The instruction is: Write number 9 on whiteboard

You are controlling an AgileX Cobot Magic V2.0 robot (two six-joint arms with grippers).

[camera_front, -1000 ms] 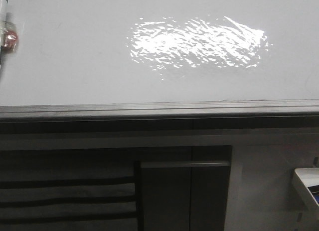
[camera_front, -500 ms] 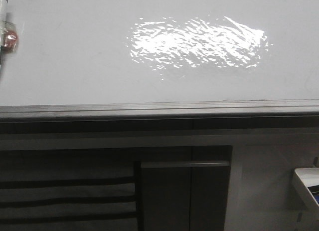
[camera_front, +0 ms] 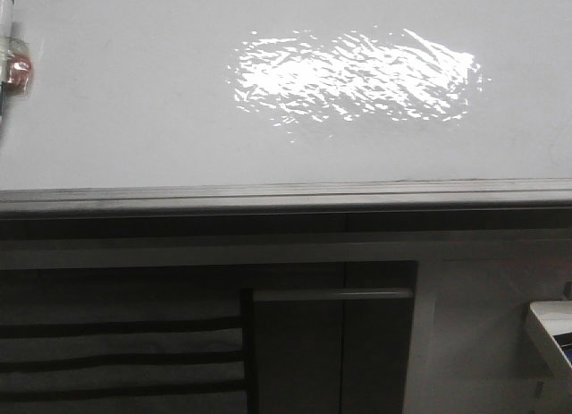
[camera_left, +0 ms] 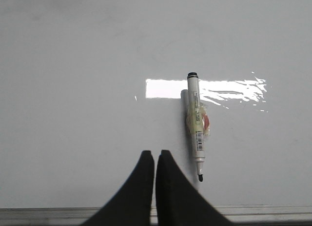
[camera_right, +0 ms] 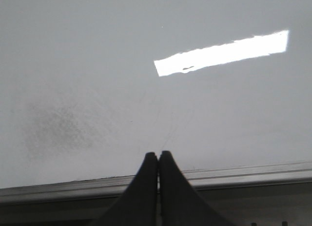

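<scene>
Lying on the whiteboard, marker just beside closed, empty left claw

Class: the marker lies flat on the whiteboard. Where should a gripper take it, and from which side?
Grip the marker mid-barrel, near its taped band, coming straight down with fingers across its length. It lies flat on the whiteboard, uncapped tip toward the edge rail, so avoid the tip.

The marker is cut by the frame edge beside the whiteboard; its label print is unreadable.
</scene>
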